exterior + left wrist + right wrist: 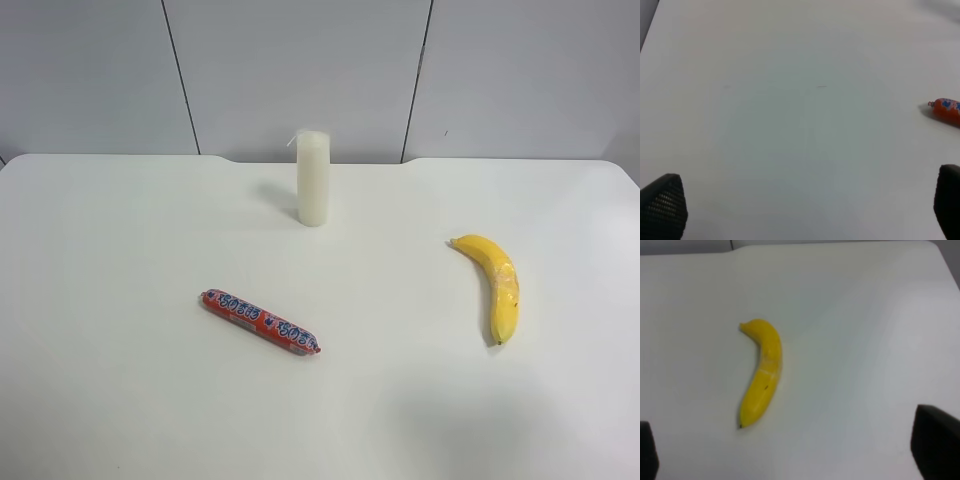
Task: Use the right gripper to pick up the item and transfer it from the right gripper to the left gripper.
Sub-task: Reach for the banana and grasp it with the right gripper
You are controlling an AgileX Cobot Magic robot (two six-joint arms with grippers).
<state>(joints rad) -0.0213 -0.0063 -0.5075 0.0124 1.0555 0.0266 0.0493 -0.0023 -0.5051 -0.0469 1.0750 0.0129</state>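
Observation:
The yellow banana point(495, 285) lies flat on the white table point(120, 250), at the right of the exterior high view. It also shows in the right wrist view point(762, 372), ahead of my right gripper point(792, 447) and apart from it. The right gripper is open and empty, and only its two black fingertips point(937, 440) show at the frame's corners. My left gripper point(805, 207) is open and empty over bare table, with its fingertips point(662, 205) wide apart. Neither arm shows in the exterior high view.
A red printed sausage stick point(260, 322) lies near the table's middle, and its end shows in the left wrist view point(946, 111). A white candle point(313, 178) stands upright towards the back. A grey panelled wall point(300, 70) rises behind the table.

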